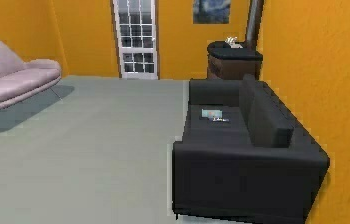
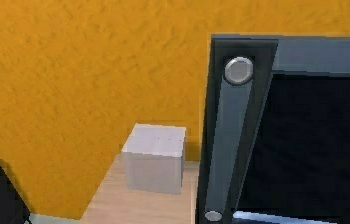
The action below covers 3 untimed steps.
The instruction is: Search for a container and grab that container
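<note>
If the pale box [image 2: 159,158] counts as the container, the search could be called done: it's parked on the wooden surface [image 2: 108,200], just beside the dark screen [image 2: 318,150]. Grabbing's yet to be done, judging by that; end effector state can't be told.

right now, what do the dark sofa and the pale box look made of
Dark sofa: probably matte black fabric or leather; padded cushions, barely any sheen. Pale box: flat whitish-grey faces, no gloss, so maybe cardboard, plastic or stone; unclear which.
</note>
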Tool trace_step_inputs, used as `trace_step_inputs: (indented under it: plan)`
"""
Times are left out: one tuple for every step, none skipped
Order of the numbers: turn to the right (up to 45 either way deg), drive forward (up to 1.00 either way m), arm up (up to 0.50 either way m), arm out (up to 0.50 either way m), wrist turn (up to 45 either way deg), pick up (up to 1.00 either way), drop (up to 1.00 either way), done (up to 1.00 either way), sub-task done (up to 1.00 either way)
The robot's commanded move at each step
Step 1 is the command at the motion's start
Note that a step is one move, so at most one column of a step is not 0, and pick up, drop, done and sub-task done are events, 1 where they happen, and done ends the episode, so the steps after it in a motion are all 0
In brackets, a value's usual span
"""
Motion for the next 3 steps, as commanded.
trace_step_inputs:
  plan:
    - [0.0,0.00,0.34,0.00,0.0,0.00,0.00,0.00,0.00]
    - [0.0,0.00,0.00,0.24,0.0,0.00,0.00,0.00,0.00]
    - [0.0,0.00,0.00,0.00,45.0,0.00,0.00,0.00,0.00]
